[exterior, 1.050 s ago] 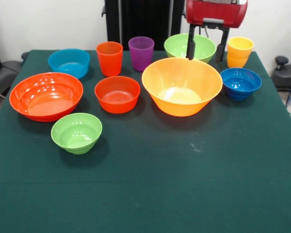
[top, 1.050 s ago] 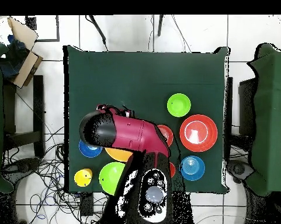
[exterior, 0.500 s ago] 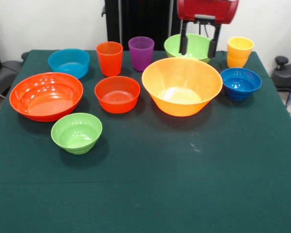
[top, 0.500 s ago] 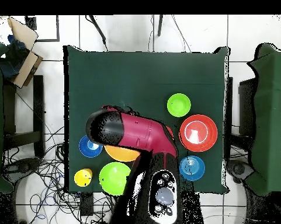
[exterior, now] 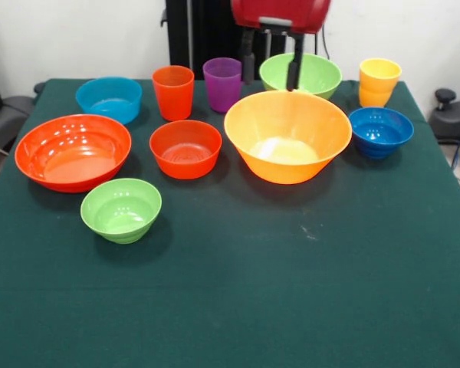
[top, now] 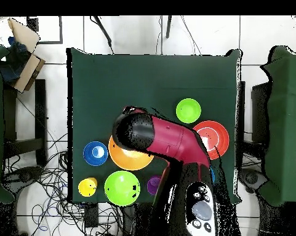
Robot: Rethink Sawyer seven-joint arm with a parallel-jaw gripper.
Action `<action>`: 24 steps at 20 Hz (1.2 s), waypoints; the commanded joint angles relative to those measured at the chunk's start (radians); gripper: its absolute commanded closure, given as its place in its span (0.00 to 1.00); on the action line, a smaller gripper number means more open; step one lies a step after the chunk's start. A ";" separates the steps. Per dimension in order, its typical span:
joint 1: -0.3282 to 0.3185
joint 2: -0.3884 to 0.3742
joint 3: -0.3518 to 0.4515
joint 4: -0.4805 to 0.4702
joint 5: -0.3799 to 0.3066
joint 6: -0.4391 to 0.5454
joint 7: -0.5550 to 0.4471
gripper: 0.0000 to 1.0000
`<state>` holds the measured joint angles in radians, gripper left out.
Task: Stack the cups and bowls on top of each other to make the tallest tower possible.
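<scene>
Orange-red cup (exterior: pixel 173 91), purple cup (exterior: pixel 223 83), dark green tablecloth (exterior: pixel 291 291)

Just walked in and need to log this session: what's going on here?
A red robot arm is set to stack cups and bowls, but nothing is stacked yet. Its hand hangs open and empty high above the middle of the table, near the front edge of the big yellow-orange bowl. The other pieces each sit separately on the green cloth.
</scene>
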<state>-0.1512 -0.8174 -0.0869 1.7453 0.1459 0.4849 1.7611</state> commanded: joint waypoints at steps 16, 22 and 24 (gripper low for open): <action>-0.020 0.058 0.094 0.007 -0.050 -0.028 0.070 0.00; -0.061 0.055 0.126 0.033 -0.053 -0.036 0.029 0.00; -0.057 0.057 0.123 0.023 -0.054 -0.029 0.033 0.00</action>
<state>-0.1878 -0.8156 -0.0603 1.7453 0.1457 0.4847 1.7611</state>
